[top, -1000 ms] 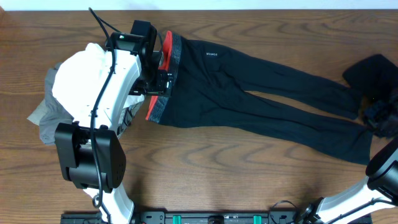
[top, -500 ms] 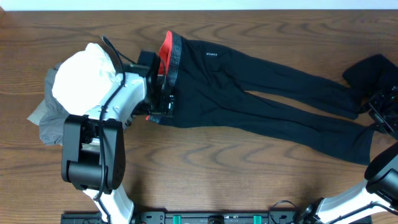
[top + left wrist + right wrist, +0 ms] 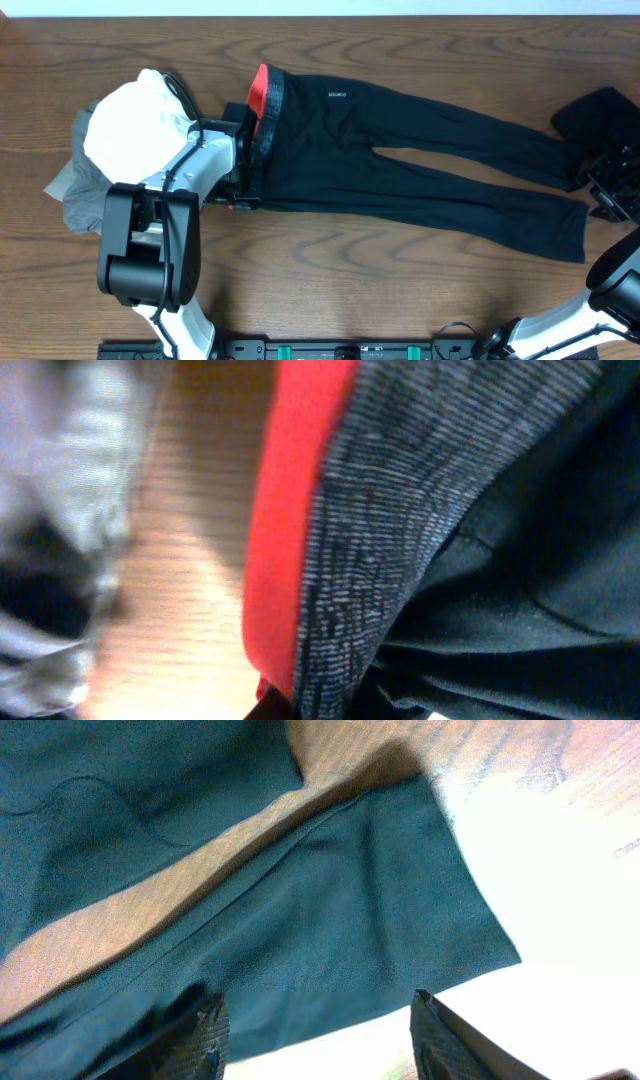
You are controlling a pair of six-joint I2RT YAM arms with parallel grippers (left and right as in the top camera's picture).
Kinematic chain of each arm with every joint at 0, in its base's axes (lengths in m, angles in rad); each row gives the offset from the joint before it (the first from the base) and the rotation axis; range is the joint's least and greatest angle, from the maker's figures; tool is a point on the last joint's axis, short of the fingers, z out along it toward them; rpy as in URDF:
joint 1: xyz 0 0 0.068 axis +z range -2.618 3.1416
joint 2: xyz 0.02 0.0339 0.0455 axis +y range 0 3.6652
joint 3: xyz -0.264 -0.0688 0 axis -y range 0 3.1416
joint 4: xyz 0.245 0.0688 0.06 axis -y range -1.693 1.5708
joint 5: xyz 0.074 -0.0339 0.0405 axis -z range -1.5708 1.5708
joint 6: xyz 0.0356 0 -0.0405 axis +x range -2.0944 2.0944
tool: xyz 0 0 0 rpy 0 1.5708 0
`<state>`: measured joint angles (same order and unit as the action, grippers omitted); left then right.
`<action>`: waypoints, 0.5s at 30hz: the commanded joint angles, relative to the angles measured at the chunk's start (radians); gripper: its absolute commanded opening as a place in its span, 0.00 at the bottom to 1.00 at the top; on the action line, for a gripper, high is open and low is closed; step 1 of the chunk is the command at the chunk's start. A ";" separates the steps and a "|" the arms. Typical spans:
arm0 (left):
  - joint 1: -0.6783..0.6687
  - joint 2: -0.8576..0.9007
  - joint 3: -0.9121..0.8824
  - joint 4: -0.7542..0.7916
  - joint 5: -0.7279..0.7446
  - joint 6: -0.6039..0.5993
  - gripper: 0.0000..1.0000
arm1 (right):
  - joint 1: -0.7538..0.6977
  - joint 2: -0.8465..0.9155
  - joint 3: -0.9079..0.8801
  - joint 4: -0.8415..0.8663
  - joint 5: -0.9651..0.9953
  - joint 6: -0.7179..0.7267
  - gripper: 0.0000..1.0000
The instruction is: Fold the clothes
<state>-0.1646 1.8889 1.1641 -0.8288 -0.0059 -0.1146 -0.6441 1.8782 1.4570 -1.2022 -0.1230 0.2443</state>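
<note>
The clothes are long black trousers point(image 3: 420, 150) lying flat across the table, their legs pointing right. The grey waistband point(image 3: 270, 120) shows its red inside at the left end. My left gripper point(image 3: 248, 180) sits at the near corner of the waistband, shut on it. In the left wrist view the grey band point(image 3: 370, 580) and red lining point(image 3: 290, 510) run down into the jaws at the bottom edge. My right gripper point(image 3: 610, 195) hovers open at the far right, beside the leg ends. The right wrist view has a black leg hem point(image 3: 380, 910) just beyond the spread fingertips point(image 3: 205, 1030).
A white garment point(image 3: 130, 125) lies heaped on a grey cloth point(image 3: 70, 195) left of the waistband, right behind my left arm. Another black garment point(image 3: 600, 115) lies at the right edge, beyond the right gripper. Bare wood point(image 3: 380, 270) spans the front.
My left gripper slid toward the near waistband corner and closed on it, and the waistband has bunched and shifted. The right gripper's fingers have spread wider near the leg ends.
</note>
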 commanded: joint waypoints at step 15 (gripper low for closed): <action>0.068 -0.125 0.011 0.004 -0.054 -0.075 0.40 | -0.006 -0.020 -0.330 0.117 0.135 0.086 0.58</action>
<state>-0.1005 1.7744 1.1645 -0.8249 -0.0601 -0.1844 -0.6441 1.8782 1.1538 -1.0939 -0.0177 0.2913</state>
